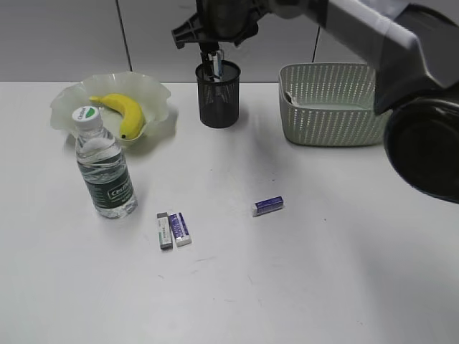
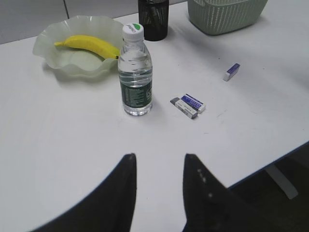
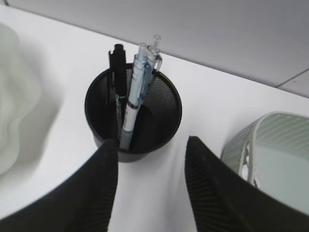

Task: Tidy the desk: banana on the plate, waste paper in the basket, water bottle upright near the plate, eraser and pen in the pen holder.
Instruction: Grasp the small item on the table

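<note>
The banana [image 1: 123, 111] lies in the pale green wavy plate [image 1: 68, 100]. The water bottle [image 1: 106, 172] stands upright in front of the plate. The black mesh pen holder [image 1: 218, 97] holds a black pen [image 3: 118, 67] and two clear blue pens [image 3: 135, 87]. My right gripper [image 3: 150, 145] is open and empty, hovering just above the holder [image 3: 133, 118]; it shows in the exterior view [image 1: 213, 49] too. Three erasers lie on the desk [image 1: 323, 272]: a purple one [image 1: 267, 206] and a pair [image 1: 179, 228], [image 1: 165, 231]. My left gripper [image 2: 159, 162] is open and empty over bare desk. The waste paper is in the sage-green basket.
The sage-green basket [image 1: 330, 107] stands at the back right, beside the pen holder. The desk's front edge shows at the right of the left wrist view [image 2: 289, 150]. A grey wall runs behind the desk.
</note>
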